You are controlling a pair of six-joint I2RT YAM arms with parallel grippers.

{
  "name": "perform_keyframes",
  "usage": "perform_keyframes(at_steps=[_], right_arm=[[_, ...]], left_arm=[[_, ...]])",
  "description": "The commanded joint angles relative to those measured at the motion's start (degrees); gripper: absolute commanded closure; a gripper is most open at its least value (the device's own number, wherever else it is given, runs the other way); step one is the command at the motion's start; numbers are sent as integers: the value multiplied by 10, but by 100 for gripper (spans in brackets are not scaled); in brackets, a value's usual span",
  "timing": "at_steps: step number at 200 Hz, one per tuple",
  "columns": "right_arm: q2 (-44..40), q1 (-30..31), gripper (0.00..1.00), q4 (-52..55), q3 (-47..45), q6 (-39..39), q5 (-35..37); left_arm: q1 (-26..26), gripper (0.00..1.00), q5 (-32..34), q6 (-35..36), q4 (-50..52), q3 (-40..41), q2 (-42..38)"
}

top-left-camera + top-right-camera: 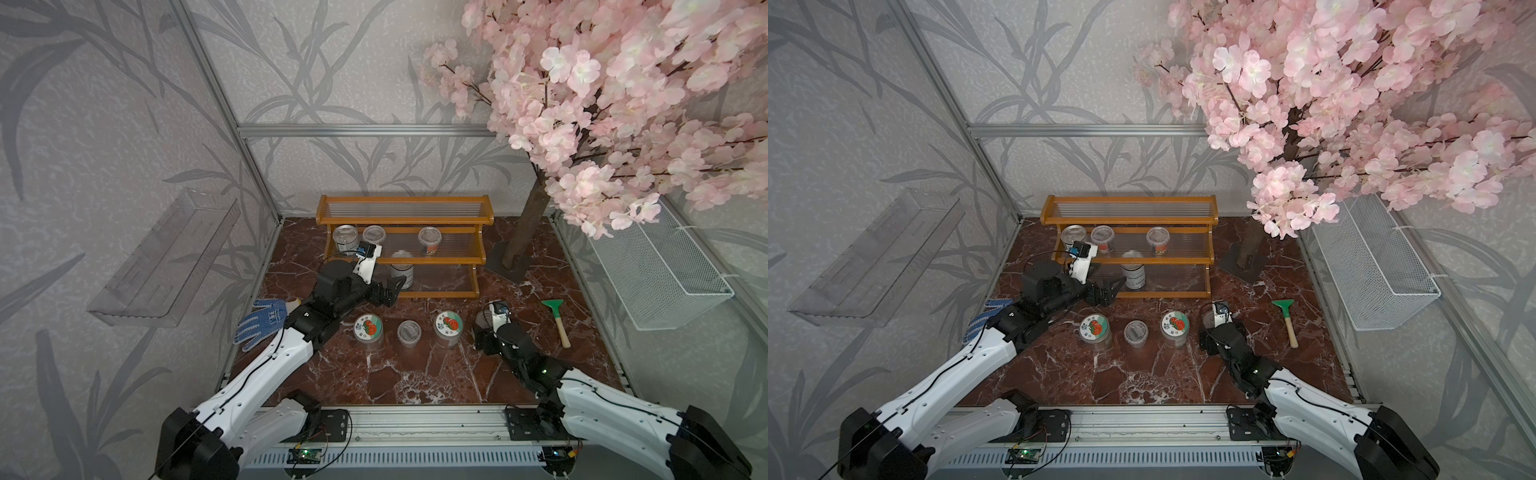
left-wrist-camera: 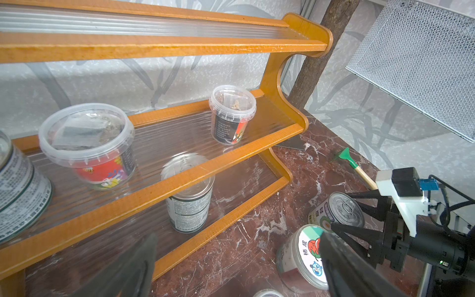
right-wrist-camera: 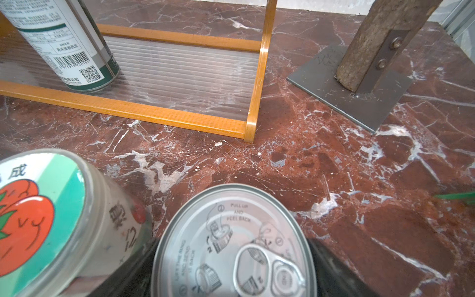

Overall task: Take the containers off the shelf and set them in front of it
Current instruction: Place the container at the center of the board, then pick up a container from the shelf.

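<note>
Left fingers (image 2: 344, 267) spread wide, empty; silver paper-labelled tin (image 2: 190, 205) stands just ahead of them, bottom tier of the orange-brown wooden stepped shelf (image 2: 164, 46). Straddle it mid-body, clamp, slide it out level under the middle rail before you lift. Right fingers (image 3: 331, 272) flank a silver pull-tab tin (image 3: 231, 244) on the red marble counter (image 3: 334, 167); can't tell whether they clamp it. Lid reads "PULL UP AND PEEL BACK"; shelf tin carries barcode, QR code.
</note>
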State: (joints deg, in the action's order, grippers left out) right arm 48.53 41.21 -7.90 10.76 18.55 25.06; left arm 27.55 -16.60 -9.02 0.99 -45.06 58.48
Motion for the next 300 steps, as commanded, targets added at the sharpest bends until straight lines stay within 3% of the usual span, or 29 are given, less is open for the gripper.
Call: perform_keyframes(at_steps=[1, 114, 175, 199, 238, 260, 300], right_arm=[[-9, 1, 8, 1, 13, 4, 5], [-94, 2, 6, 116, 32, 29, 9], [-163, 2, 1, 206, 133, -32, 3], [-111, 1, 1, 150, 187, -75, -38], [45, -2, 1, -8, 264, -142, -106], [134, -30, 1, -55, 315, -149, -161], [270, -55, 1, -124, 391, -153, -185]], left_arm=[[-4, 0, 0, 4, 4, -3, -15], [-4, 0, -2, 6, 9, -6, -20], [-4, 0, 0, 13, 19, -23, -16], [-5, 0, 5, 23, 24, -35, -7], [-10, 0, 0, 26, 19, -47, 1], [-14, 0, 3, 25, 20, -44, -2], [-26, 0, 7, 21, 17, -32, -13]])
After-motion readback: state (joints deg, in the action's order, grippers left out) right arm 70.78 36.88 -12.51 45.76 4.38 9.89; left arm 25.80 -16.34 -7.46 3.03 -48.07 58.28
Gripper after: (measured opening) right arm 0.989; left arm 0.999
